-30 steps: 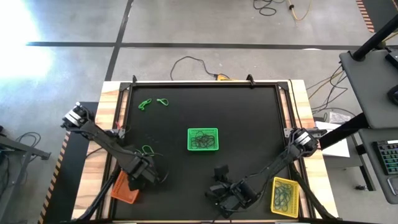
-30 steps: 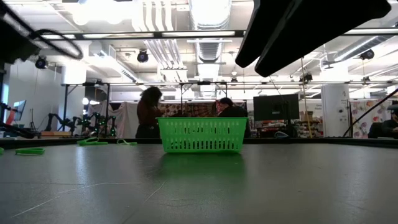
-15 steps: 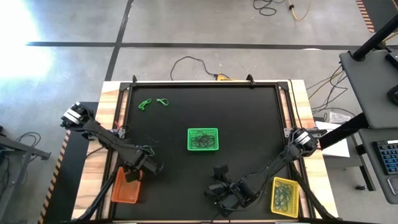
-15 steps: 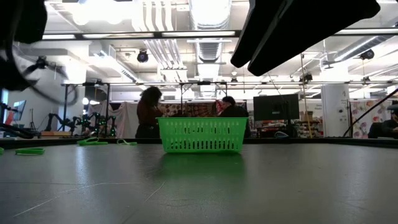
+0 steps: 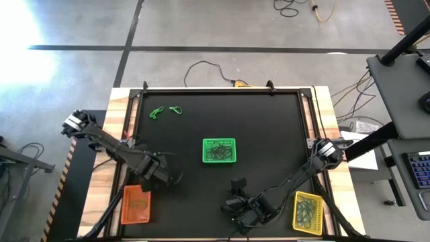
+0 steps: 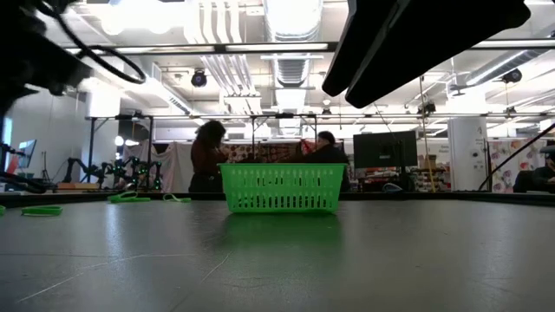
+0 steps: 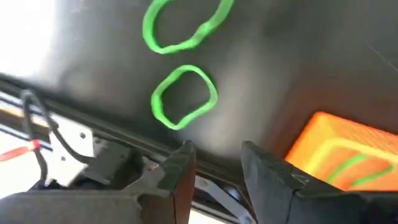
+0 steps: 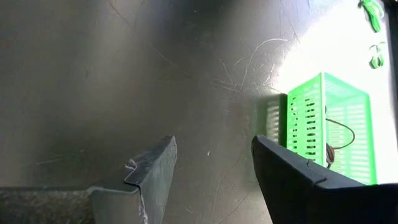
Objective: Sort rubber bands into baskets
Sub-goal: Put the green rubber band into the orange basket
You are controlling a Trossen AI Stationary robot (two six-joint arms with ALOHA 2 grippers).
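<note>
High view: the black table (image 5: 269,134) fills the middle of the frame, with the green basket (image 5: 219,150) sitting near its centre and dark loops lying inside it. The orange basket (image 5: 136,205) sits at the lower left, just inside the edge of the black mat, and the yellow basket (image 5: 308,212) sits at the lower right with bands in it. Two green rubber bands (image 5: 165,111) lie loose on the mat in the upper left, side by side and well apart from every basket.

The left pincer (image 5: 163,173) hangs over the lower left part of the mat, just up and to the right of the orange basket. In the left wrist view its two dark fingers (image 7: 177,174) stand apart with nothing between them, so it is released; beyond them two green loops (image 7: 183,96) lie on the dark surface, and the orange basket (image 7: 348,155) shows at the lower right of that frame with a green band (image 7: 354,165) inside.

The right pincer (image 5: 236,202) waits low in the frame, left of the yellow basket. In the right wrist view its fingers (image 8: 152,174) are spread wide and empty over bare mat, and the green basket (image 8: 329,127) shows at the right of that frame.

In the low view the green basket (image 6: 282,188) stands upright at the centre of the table, and green bands (image 6: 42,210) lie flat at the far left. People (image 6: 206,156) stand in the room behind.
</note>
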